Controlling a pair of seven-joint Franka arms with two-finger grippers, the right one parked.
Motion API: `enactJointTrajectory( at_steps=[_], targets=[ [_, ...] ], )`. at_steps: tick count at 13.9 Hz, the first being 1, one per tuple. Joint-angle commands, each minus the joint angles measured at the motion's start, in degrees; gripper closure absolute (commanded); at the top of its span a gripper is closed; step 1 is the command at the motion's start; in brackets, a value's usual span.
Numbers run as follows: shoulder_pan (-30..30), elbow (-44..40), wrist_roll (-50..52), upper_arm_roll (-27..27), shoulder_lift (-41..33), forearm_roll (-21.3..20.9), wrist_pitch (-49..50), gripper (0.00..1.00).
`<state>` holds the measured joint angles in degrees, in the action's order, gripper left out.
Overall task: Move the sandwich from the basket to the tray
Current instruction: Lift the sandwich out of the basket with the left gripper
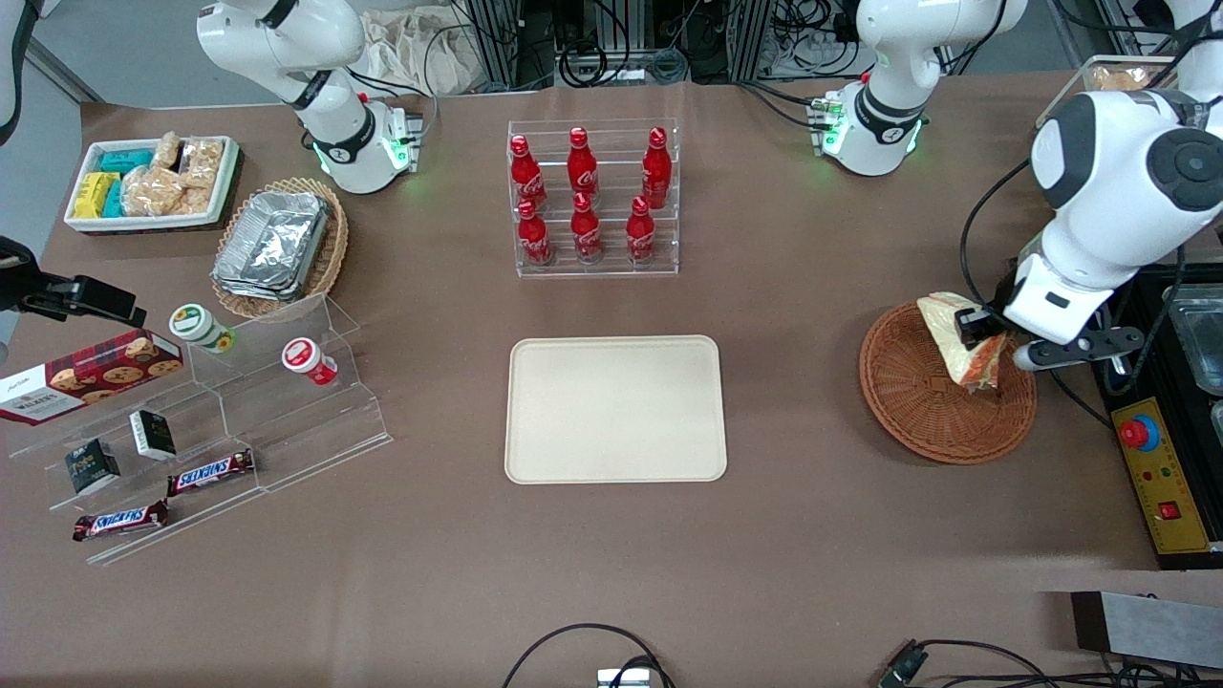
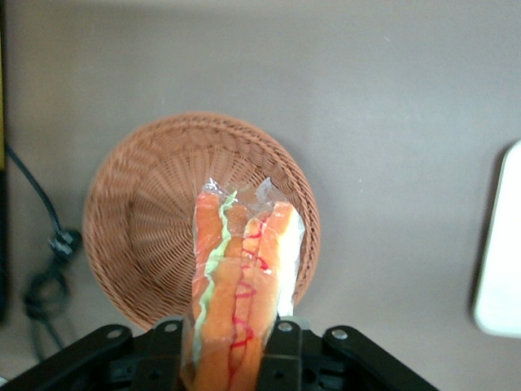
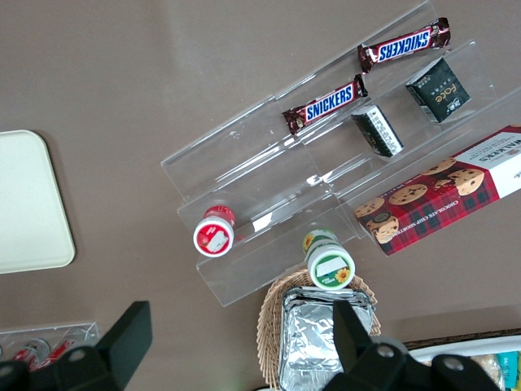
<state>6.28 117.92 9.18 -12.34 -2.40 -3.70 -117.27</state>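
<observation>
The wrapped sandwich (image 1: 960, 341) hangs above the reddish-brown wicker basket (image 1: 917, 401), lifted clear of its floor, with my left gripper (image 1: 986, 330) shut on it. In the left wrist view the sandwich (image 2: 240, 285) shows its orange and green filling between the two black fingers (image 2: 281, 358), and the basket (image 2: 146, 220) lies empty below. The cream tray (image 1: 614, 409) lies bare at the table's middle, toward the parked arm from the basket; its edge (image 2: 501, 261) shows in the left wrist view.
A clear rack of red bottles (image 1: 592, 196) stands farther from the front camera than the tray. A control box with a red button (image 1: 1151, 468) sits beside the basket at the working arm's end. Snack shelves (image 1: 220, 420), a tan foil basket (image 1: 282, 244) and a white bin (image 1: 153, 182) lie toward the parked arm's end.
</observation>
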Motion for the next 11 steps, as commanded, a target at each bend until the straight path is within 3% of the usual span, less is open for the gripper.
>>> enactJointTrajectory(
  at_steps=[1,5,11],
  targets=[
    [0.1,-3.2,-4.3,-4.1,2.0,-4.0,2.9,0.78],
    [0.1,-8.3,-3.8,-10.0,4.5,-5.2,5.6,0.78],
    [0.0,-16.5,11.7,-18.8,13.1,-5.9,6.3,0.78]
  ],
)
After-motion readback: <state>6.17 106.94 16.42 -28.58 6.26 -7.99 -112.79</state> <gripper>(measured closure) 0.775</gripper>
